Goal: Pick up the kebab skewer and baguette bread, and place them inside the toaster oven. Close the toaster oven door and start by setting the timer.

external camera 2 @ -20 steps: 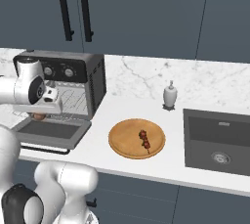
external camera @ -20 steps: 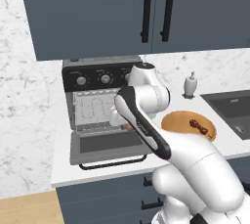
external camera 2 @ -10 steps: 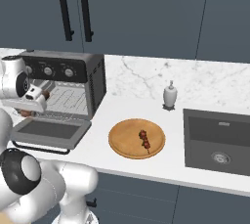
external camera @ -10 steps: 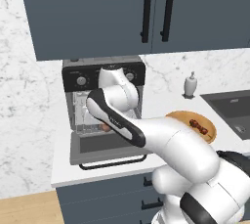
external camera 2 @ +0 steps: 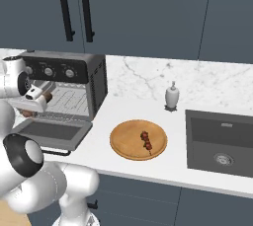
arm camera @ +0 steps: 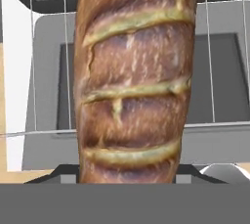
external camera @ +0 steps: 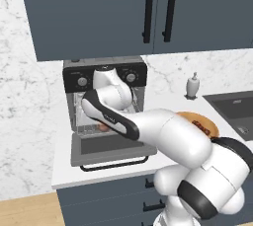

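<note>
The white marble bench (external camera 2: 123, 170) runs under dark blue cabinets (external camera: 148, 13), with a dark sink (external camera 2: 222, 143) set in it at my right. At the left of the bench stands the toaster oven (external camera 2: 74, 89), a grey metal box with a black panel on top and silver knobs; I can read no writing on it. The toaster oven door (external camera: 111, 147) is dropped down flat, with its dark glass facing up and the black bar handle at the front edge. My arm reaches into the open mouth of the oven, and my tool (external camera 2: 34, 102) is there just above the door, at the wire rack. The tool is closed on the baguette bread (arm camera: 134, 78): in the hand view the loaf rises straight up from between my fingers, over the thin wires of the rack and the open door below them. It is golden brown, darker at the middle, with pale yellow slanted cuts across the crust. In the left base view only a small brown end of it (external camera: 103, 127) shows under my arm. The round wooden plate (external camera 2: 138, 139) lies on the bench between the oven and the sink, well apart from my tool. On it lies the kebab skewer (external camera 2: 147, 141), a thin stick with small dark red chunks. A small white bottle (external camera 2: 171, 95) stands near the wall behind the plate.
</note>
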Controlling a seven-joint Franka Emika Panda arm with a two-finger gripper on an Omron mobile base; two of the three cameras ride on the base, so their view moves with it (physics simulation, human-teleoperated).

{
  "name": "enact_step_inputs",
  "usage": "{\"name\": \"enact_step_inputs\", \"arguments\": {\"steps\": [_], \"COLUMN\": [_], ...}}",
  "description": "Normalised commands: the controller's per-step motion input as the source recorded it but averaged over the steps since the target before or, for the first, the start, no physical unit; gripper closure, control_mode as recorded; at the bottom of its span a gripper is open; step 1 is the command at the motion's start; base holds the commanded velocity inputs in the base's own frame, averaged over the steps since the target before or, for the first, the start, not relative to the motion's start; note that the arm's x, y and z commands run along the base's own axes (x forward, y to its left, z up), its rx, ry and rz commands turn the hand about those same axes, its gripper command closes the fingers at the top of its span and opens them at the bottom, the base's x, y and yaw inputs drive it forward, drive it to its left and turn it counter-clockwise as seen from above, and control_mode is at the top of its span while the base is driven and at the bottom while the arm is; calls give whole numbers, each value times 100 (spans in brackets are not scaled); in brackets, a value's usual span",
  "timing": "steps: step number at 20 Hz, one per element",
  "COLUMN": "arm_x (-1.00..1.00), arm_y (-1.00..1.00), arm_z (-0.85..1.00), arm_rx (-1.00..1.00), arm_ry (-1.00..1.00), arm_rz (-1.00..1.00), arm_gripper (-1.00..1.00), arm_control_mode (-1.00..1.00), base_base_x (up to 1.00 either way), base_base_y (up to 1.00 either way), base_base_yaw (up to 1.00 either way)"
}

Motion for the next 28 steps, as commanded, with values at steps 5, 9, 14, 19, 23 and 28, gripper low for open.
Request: {"name": "enact_step_inputs", "arguments": {"steps": [5, 9, 14, 19, 23, 28], "arm_x": [38, 20, 30, 25, 24, 10], "arm_y": [0, 9, 23, 16, 5, 2], "arm_z": [-10, -21, -10, -2, -17, -23], "arm_rx": [0, 0, 0, 0, 0, 0], "arm_ry": [0, 0, 0, 0, 0, 0], "arm_rz": [-1, -1, 0, 0, 0, 0], "arm_gripper": [100, 100, 100, 100, 100, 100], "arm_control_mode": [-100, -100, -100, -100, -100, -100], "base_base_x": [0, 0, 0, 0, 0, 0], "base_base_y": [0, 0, 0, 0, 0, 0], "base_base_yaw": [0, 0, 0, 0, 0, 0]}}
